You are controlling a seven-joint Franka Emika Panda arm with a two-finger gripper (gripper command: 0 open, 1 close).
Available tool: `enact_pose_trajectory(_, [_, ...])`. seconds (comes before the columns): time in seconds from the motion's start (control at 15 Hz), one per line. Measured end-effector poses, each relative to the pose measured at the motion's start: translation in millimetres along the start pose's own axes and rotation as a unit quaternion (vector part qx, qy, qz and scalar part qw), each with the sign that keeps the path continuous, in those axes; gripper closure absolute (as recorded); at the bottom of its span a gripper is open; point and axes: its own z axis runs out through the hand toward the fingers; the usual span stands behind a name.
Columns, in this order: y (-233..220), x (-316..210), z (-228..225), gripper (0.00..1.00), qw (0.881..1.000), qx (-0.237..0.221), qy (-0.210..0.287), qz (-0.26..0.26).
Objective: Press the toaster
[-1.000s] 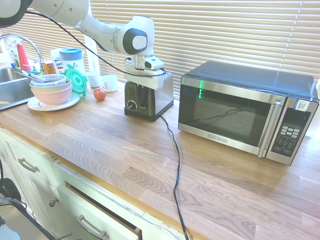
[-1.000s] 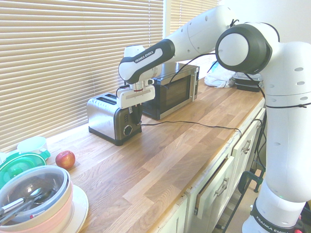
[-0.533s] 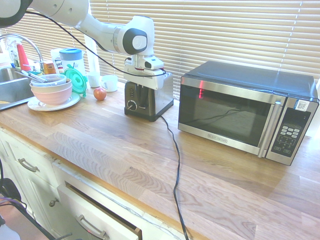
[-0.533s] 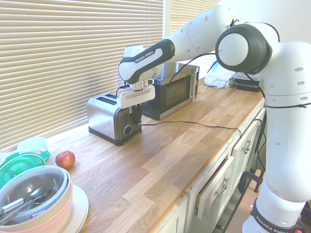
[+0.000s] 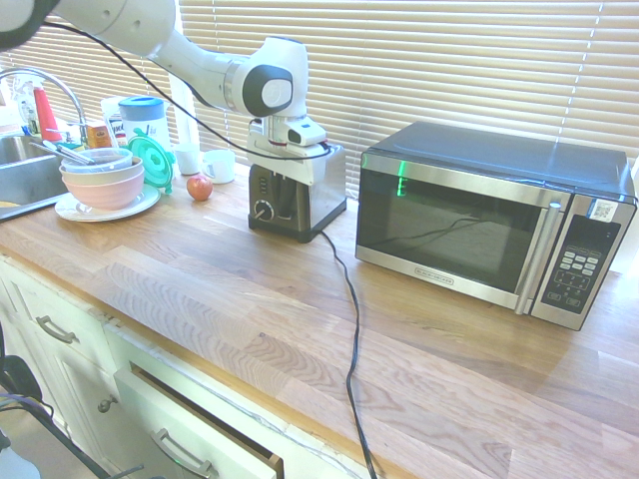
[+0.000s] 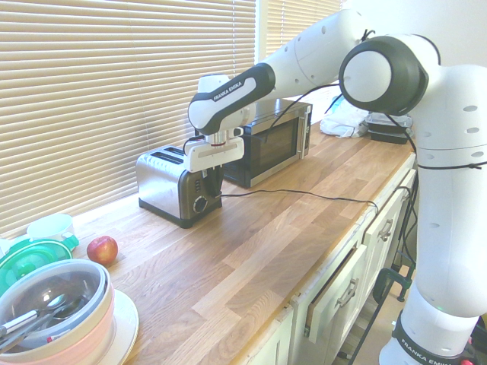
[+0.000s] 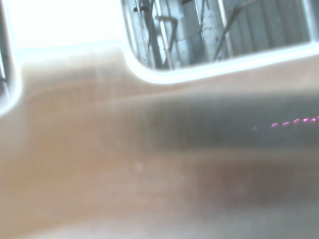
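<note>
The toaster (image 5: pixel 310 195) stands on the wooden counter by the window blinds, brushed steel with a black front panel and a round knob (image 5: pixel 264 210). My gripper (image 5: pixel 283 185) hangs straight down against that front panel, shut, with its dark fingers at the lever side above the knob. The second exterior view shows the toaster (image 6: pixel 162 182) from the other side, with the gripper (image 6: pixel 211 179) pressed close to its front. The wrist view is a blurred close-up of the toaster's steel top (image 7: pixel 149 164) and one slot (image 7: pixel 214 30).
A large microwave (image 5: pixel 489 225) stands right of the toaster. The toaster's black cord (image 5: pixel 351 329) runs over the counter's front edge. An apple (image 5: pixel 200 187), stacked bowls on a plate (image 5: pixel 103 185), a cup (image 5: pixel 220 165) and the sink (image 5: pixel 20 175) lie to the left. A drawer (image 5: pixel 200 429) stands ajar.
The wrist and forearm have shifted slightly over the toaster. The gripper stays shut at the front panel, and the toaster has not moved.
</note>
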Motion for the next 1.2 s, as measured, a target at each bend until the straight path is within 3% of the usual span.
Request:
enact_pose_trajectory(0.13, [29, -3, 11, 1.00, 1.000, 0.009, -0.003, 0.004])
enact_pose_trajectory(0.2, [41, -5, 26, 0.00, 1.000, 0.005, -0.005, 0.005])
enact_pose_trajectory(0.4, [50, -13, 45, 0.00, 1.000, 0.001, -0.007, 0.003])
enact_pose_trajectory(0.6, [63, -17, 30, 0.00, 1.000, 0.011, 0.001, 0.007])
enact_pose_trajectory(0.73, [107, -34, 7, 0.00, 0.999, 0.030, 0.012, 0.009])
enact_pose_trajectory(0.93, [114, -41, -1, 0.00, 0.998, 0.047, 0.034, 0.009])
enact_pose_trajectory(1.2, [137, -89, -24, 0.00, 0.995, 0.074, 0.067, 0.000])
